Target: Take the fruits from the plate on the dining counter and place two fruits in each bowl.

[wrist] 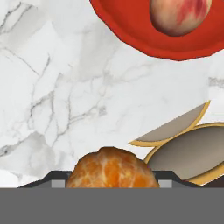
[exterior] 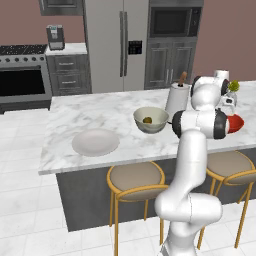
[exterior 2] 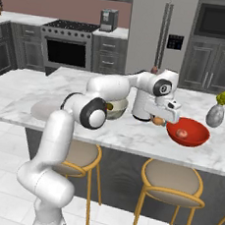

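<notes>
My gripper (exterior 2: pixel 158 120) is shut on an orange-brown fruit (wrist: pixel 111 168) and hovers over the marble dining counter (exterior: pixel 75 115), just left of the red bowl (exterior 2: pixel 187 132). One reddish fruit (exterior 2: pixel 181 134) lies in that bowl; the hand view shows the red bowl (wrist: pixel 131 26) and its reddish fruit (wrist: pixel 179 15) at the top. The beige-grey bowl (exterior: pixel 151 120) stands mid-counter with an olive-brown fruit (exterior: pixel 147 120) inside. The pale grey plate (exterior: pixel 95 142) lies to the left with nothing visible on it. My arm hides part of the beige-grey bowl (exterior 2: pixel 116 107) in the right base view.
A paper towel roll (exterior: pixel 177 97) stands behind the bowls. A grey vase with a plant (exterior 2: pixel 215 114) sits at the right end of the counter. Round stools (exterior: pixel 136 180) (exterior 2: pixel 173 181) line the counter's near edge below my hand.
</notes>
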